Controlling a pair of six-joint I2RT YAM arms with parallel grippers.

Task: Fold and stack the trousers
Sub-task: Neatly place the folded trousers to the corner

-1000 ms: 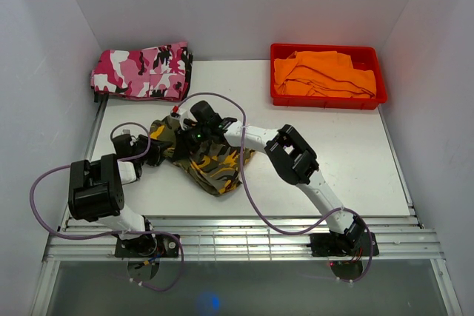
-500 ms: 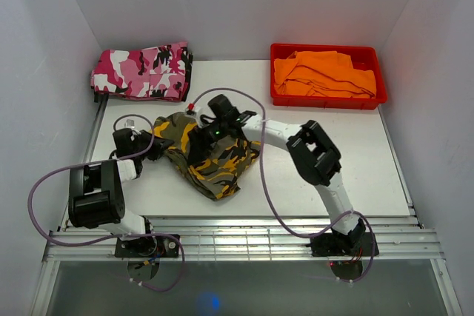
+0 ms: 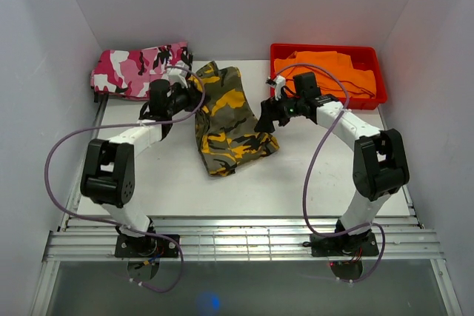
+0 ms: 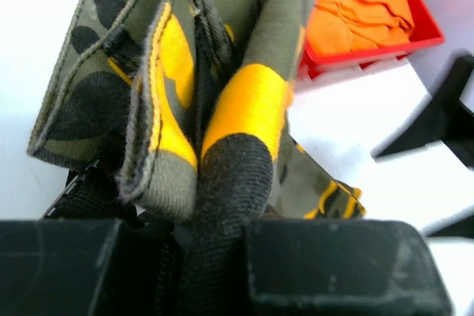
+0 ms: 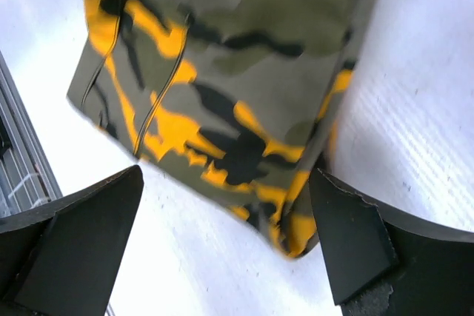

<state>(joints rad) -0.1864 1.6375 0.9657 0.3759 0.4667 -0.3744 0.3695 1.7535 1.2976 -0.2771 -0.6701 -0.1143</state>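
**Left arm holds up the trousers; right arm's tool stands empty beside them**

On the white table (image 3: 333, 168), the left arm runs from its base at the near edge, bends at the elbow by the left wall, and stretches its forearm toward the far side. The right arm rises along the right side, folds at the elbow, and reaches back toward the middle.

The trousers (image 3: 229, 120) lie in the middle of the table, toward the back. Their far left edge is lifted and the rest drapes toward the near side. The pink camouflage trousers (image 3: 141, 70) sit just beside that raised edge in the far left corner. The red tray (image 3: 326, 103), with an orange garment (image 3: 326, 73) in it, stands at the far right.

The left gripper (image 3: 189, 94) is clamped on the bunched cloth, and the wrist view shows folds pinched between its fingers. The right gripper (image 3: 265, 120) is spread wide just beside the trousers' right edge and holds nothing. Its wrist view seems to show one finger (image 5: 348, 242) close to the hem, but I cannot tell whether they touch.
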